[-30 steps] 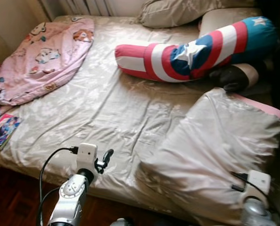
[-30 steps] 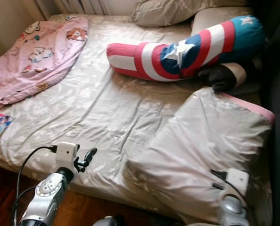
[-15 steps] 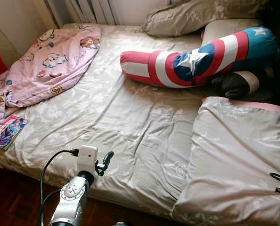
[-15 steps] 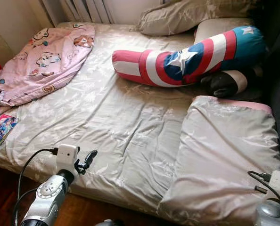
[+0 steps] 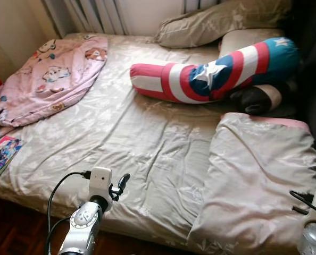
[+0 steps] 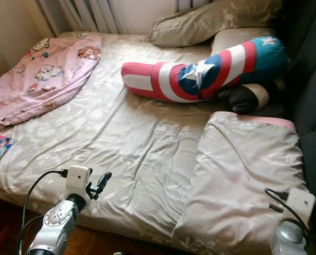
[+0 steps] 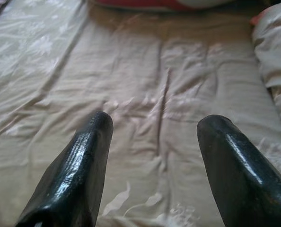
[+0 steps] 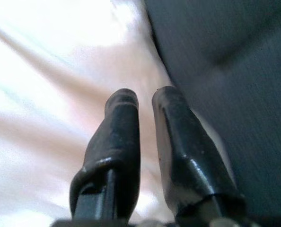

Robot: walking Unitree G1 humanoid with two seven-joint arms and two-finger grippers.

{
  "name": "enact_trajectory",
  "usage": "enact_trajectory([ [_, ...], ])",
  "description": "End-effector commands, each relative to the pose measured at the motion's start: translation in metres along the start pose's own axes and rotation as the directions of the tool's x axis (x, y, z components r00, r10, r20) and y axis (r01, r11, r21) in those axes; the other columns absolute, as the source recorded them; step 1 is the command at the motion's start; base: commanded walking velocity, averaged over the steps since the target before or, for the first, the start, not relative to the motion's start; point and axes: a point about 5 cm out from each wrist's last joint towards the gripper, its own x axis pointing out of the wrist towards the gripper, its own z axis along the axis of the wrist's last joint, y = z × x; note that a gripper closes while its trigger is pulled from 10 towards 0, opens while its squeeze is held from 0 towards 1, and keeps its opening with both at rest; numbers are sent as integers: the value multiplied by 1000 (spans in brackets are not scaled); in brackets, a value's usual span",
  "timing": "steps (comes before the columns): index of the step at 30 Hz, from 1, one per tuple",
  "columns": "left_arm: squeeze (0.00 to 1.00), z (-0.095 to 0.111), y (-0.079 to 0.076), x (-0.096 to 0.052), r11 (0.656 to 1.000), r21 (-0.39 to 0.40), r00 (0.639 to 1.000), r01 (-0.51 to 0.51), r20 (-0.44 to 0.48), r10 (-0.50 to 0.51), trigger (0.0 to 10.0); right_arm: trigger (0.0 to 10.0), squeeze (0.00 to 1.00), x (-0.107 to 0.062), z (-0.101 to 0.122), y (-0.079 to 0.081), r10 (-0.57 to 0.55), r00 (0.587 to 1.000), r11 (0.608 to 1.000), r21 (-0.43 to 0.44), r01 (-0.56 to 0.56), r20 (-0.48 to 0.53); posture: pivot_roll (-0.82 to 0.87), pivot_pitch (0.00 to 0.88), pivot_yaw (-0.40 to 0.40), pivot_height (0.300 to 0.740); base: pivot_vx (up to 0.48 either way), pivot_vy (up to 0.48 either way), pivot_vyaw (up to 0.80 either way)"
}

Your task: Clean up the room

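A folded beige quilt (image 5: 259,175) with a pink edge lies flat on the right side of the bed (image 5: 121,133). My right gripper (image 8: 143,97) is slightly open, its tips over pale fabric beside a dark surface; its wrist (image 5: 313,210) sits at the quilt's near right corner. My left gripper (image 5: 121,183) hovers open over the bed's near edge, with bare sheet between its fingers (image 7: 91,142). A long red, white and blue star bolster (image 5: 211,71) lies across the far side. A pink cartoon blanket (image 5: 46,79) is crumpled at the far left.
A colourful book (image 5: 1,154) lies at the bed's left edge. Two beige pillows (image 5: 216,21) and a dark cushion (image 5: 256,98) sit at the head end. Dark furniture (image 5: 315,79) flanks the right side. Wooden floor (image 5: 9,234) runs below the bed.
The quilt stood bunched up near my right arm a second ago and now lies flat. My right gripper has risen. The camera view shifted slightly.
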Motion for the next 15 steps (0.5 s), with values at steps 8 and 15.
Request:
enact_trajectory([
  [8, 0, -9, -1, -1, 999, -35, 1000, -16, -22, 15, 10000, 10000, 412, -4, 19, 31, 179, 974, 983, -62, -172, 135, -5, 107, 29, 740, 0, 0, 0],
  [15, 0, -25, 8, -4, 992, -91, 992, -86, -98, 78, 10000, 10000, 0, -24, -6, 75, 397, 916, 918, -23, -396, 66, 9, 73, 25, 740, 0, 0, 0],
])
